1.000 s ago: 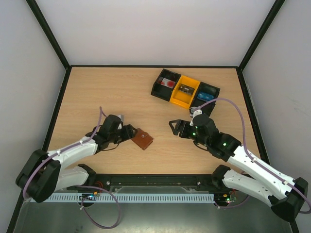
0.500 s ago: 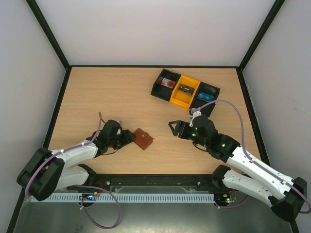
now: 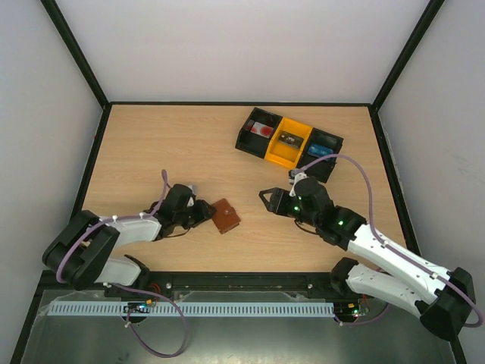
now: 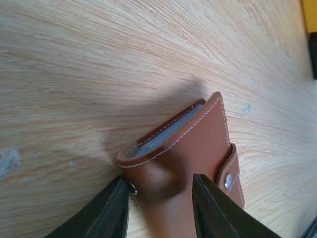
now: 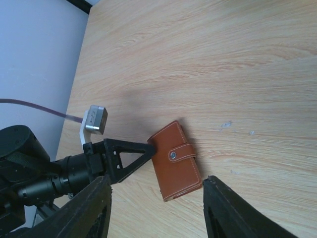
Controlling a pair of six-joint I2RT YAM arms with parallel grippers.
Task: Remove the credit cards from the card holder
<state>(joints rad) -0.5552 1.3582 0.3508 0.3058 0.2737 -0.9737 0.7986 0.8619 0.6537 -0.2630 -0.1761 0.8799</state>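
Seeing the card holder [image 3: 225, 215] lying snapped shut on the tabletop [image 3: 151, 144], toward the near edge and left of the middle, showing a grey-blue sliver between its flaps. Finding the left fingers [image 4: 106, 218] straddling its folded end, touching or nearly so; not managing to tell whether clamping it. Noting the right fingers [image 5: 94, 213] hanging spread and empty, apart from the holder on its right. Spotting the tray of bins [image 3: 244, 139] sitting toward the far right corner.
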